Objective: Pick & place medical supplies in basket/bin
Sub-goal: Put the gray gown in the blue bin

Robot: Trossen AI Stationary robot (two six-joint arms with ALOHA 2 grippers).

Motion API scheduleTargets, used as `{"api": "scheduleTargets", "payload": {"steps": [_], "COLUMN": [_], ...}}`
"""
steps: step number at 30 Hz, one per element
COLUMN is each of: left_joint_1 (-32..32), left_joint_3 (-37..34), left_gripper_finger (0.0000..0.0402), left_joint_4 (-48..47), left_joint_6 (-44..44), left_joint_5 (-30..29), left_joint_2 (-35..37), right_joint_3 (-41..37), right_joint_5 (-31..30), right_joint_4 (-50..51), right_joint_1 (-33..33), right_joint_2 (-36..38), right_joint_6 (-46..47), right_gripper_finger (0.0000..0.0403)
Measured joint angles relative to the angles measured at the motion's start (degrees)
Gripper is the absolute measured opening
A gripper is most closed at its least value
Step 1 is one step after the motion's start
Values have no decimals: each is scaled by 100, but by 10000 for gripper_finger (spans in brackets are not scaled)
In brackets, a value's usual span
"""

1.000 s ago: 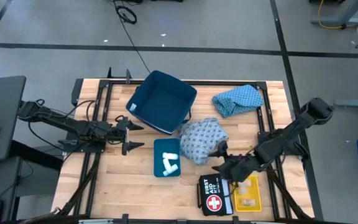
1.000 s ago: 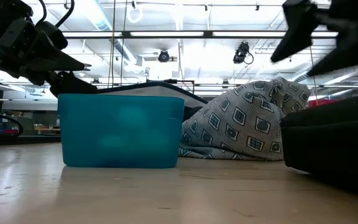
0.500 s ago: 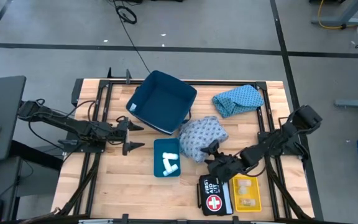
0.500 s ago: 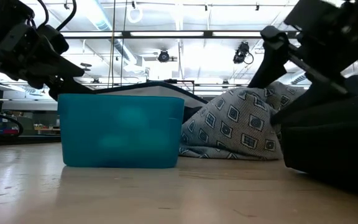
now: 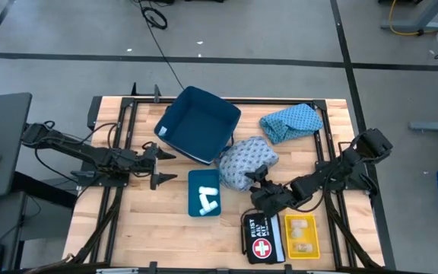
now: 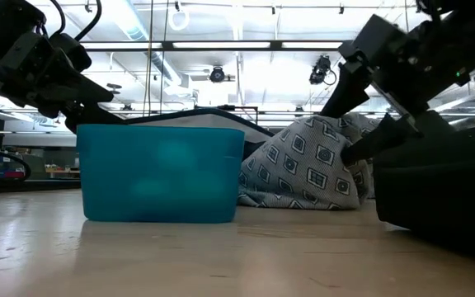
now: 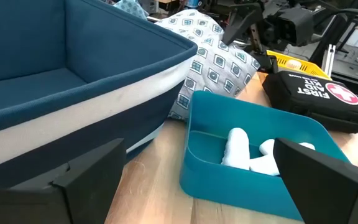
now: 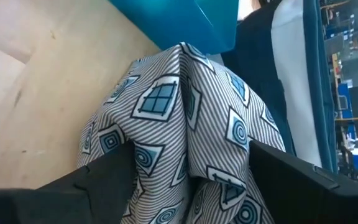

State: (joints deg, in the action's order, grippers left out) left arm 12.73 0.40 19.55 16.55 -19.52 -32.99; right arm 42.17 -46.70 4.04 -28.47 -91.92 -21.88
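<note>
We found the right gripper low over the table, its spread fingers set on either side of the grey-blue patterned garment. The cloth bulged up between them, though from these views we could not confirm that the fingers had actually pinched it. That garment lay bunched between the dark blue fabric bin and the black first aid pouch, touching the bin's near corner. The light-blue garment lay apart, towards the far right of the table. The small teal tray held white rolls. A yellow container stood just beside the pouch.

The left gripper waited with its fingers wide apart and holding nothing, near the bin and the teal tray.
</note>
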Motion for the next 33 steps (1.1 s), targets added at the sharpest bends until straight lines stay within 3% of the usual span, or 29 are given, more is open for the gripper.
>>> {"api": "scheduleTargets", "payload": {"steps": [4,7,11,16,18,25,33], "left_joint_1": [0,0,0,0,0,0,0], "left_joint_3": [0,0,0,0,0,0,0], "left_gripper_finger": [398,398,398,398,398,398,398], "left_joint_4": [3,9,9,11,11,11,11], "left_joint_6": [5,8,17,16,16,15,-1], "left_joint_5": [-1,-1,-1,1,1,1,1], "left_joint_2": [0,0,0,0,0,0,0], "right_joint_3": [0,0,0,0,0,0,207], "right_joint_5": [76,75,-30,-70,-72,-257,-1809], "right_joint_4": [1,26,49,62,67,49,-27], "right_joint_1": [147,237,269,269,269,247,-208], "right_joint_2": [0,0,0,0,0,0,-2], "right_joint_6": [19,16,-6,-51,-44,403,124], "right_gripper_finger": [312,283,197,52,19,14,14]}}
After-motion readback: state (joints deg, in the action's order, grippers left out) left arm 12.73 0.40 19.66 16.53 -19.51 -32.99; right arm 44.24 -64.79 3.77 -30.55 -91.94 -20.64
